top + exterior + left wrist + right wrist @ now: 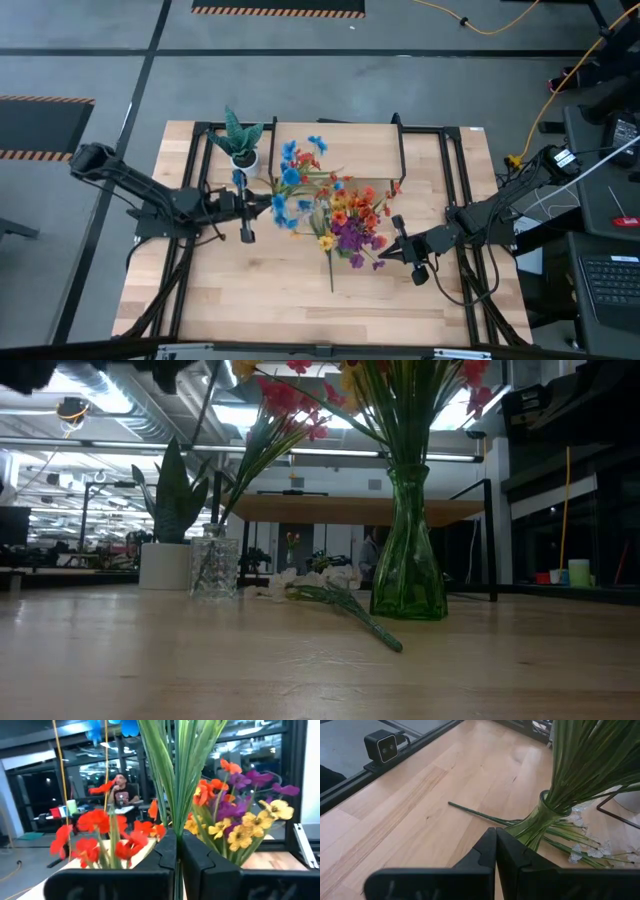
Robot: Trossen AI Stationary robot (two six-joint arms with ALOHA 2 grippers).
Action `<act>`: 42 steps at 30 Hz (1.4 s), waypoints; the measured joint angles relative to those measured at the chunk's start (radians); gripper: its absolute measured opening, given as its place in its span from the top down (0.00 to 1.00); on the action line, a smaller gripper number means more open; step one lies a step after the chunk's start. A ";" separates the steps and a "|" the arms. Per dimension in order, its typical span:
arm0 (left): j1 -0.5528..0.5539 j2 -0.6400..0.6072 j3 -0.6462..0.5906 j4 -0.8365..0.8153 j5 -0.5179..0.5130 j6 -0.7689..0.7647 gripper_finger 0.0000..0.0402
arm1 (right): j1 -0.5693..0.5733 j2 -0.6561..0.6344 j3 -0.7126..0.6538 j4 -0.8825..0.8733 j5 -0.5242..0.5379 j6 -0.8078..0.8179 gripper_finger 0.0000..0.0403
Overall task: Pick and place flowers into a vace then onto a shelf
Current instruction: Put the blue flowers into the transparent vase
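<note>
Pale wooden planks make up the desk point(250, 290), framed by thin black rails. At its left the left gripper point(247, 205) hangs above the board, its fingers point(200, 865) pressed narrow on a few thin green stalks, as the left wrist view shows. Behind it stands a spiky green plant in a white pot point(240, 140), and just beside that a small clear ribbed glass vase point(214, 567) carrying red blooms. A white-bloomed stem point(345, 605) lies flat on the wood between the two vases, its green stalk running forward past the base of the tall green glass vase point(408, 555). That vase holds most of the flowers point(345, 215), orange, yellow, purple and red, fanning out above its narrow neck. Behind the vases the shelf point(370, 145), a pale board on thin black legs, spans the back of the desk. At the right the right gripper point(400, 245) sits near the green vase, fingers pressed together and holding nothing.
</note>
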 joint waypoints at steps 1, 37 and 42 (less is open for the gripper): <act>0.006 0.013 -0.019 0.044 0.003 0.000 0.99 | 0.000 0.000 0.000 0.001 0.000 0.000 0.98; 0.164 0.380 -0.288 0.802 0.142 -0.015 0.99 | 0.000 0.000 0.000 0.015 0.003 -0.001 0.98; 0.165 0.371 -0.276 0.798 0.167 0.028 0.99 | -0.001 0.000 0.000 0.031 0.003 -0.025 0.98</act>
